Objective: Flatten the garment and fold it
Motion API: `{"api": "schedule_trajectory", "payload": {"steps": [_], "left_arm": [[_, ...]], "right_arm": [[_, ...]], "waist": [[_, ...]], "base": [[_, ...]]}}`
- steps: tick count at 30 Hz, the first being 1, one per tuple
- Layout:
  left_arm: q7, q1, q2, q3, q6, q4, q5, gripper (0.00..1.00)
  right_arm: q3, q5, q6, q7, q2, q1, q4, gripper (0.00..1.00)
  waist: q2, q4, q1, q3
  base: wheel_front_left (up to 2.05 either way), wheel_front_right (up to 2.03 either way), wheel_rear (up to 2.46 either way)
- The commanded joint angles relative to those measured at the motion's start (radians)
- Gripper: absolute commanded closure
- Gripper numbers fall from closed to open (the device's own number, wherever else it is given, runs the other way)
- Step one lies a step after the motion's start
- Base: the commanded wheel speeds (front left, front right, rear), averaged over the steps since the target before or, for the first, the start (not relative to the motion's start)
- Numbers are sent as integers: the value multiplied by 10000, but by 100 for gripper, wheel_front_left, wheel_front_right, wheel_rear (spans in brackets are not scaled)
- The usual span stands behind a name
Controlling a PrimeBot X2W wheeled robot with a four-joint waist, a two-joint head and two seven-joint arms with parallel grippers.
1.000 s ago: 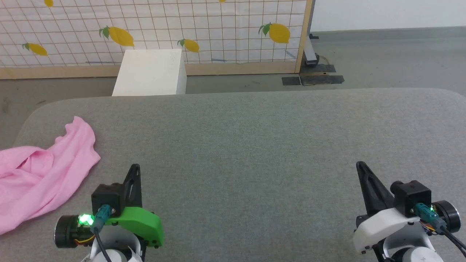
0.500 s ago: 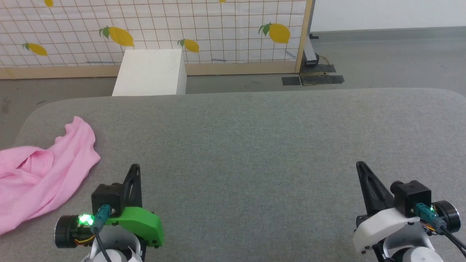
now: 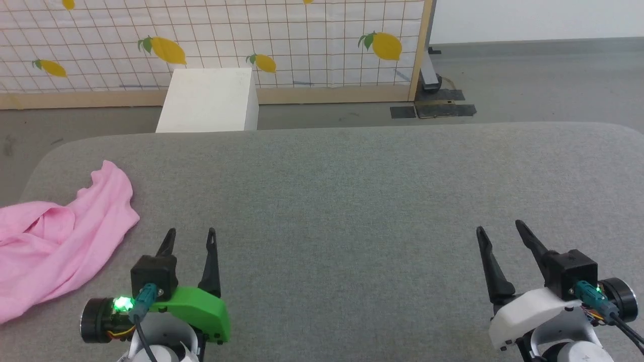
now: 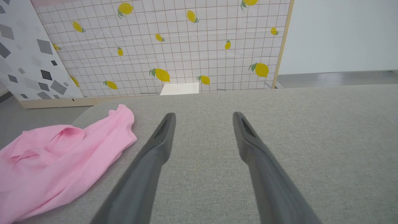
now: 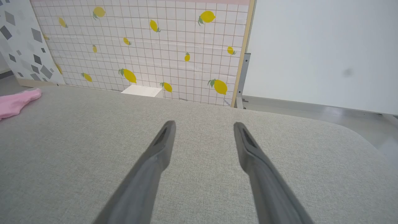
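Here, my left gripper [image 3: 191, 231] hovers well above the grey fabric-covered counter [image 3: 352, 201], near its front edge, with its two dark fingers spread apart and nothing between them. In the left wrist view the same fingers [image 4: 155, 149] frame only bare grey cloth surface. My right gripper [image 3: 499, 225] sits well over on the other side, also near the front edge, jaws likewise released and empty. In the right wrist view bare counter lies in the gap between its fingers [image 5: 258, 161].

The garment [image 3: 55, 236], a plain light-pink piece of thin knit cloth, lies crumpled on the counter's left end, well apart from my right gripper and just to the left of my left one, not touching it. It is bunched into soft folds, with one pointed flap reaching toward the counter's far left corner. Part of it runs off the left edge of the head view, so I cannot tell its full outline. In the right wrist view a small pink tip of it shows at the far left.

Beyond the counter a white box [image 3: 209, 100] stands on the grey floor [image 3: 528, 80], against a gridded screen printed with lemons [image 3: 282, 40] in a wooden frame.
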Motion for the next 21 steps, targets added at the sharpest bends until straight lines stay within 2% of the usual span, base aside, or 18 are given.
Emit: {"api": "schedule_trajectory", "payload": {"steps": [1,10,21], "left_arm": [[-111,-75,-3,-60,78,81,-34,0],[-301,-155,24,-174,189,297,-154,0],[-530,-184,99,-216,377,438,-328,0]], "right_arm": [[-34,45,-1,-133,1,-4,67,0],[-84,118,-2,-317,3,-6,184,0],[-78,236,-3,-546,5,-46,327,0]], "waist": [[0,30,0,-4],[0,357,0,-31],[0,1127,0,-11]], "base": [[0,0,0],[0,0,0],[0,0,0]]}}
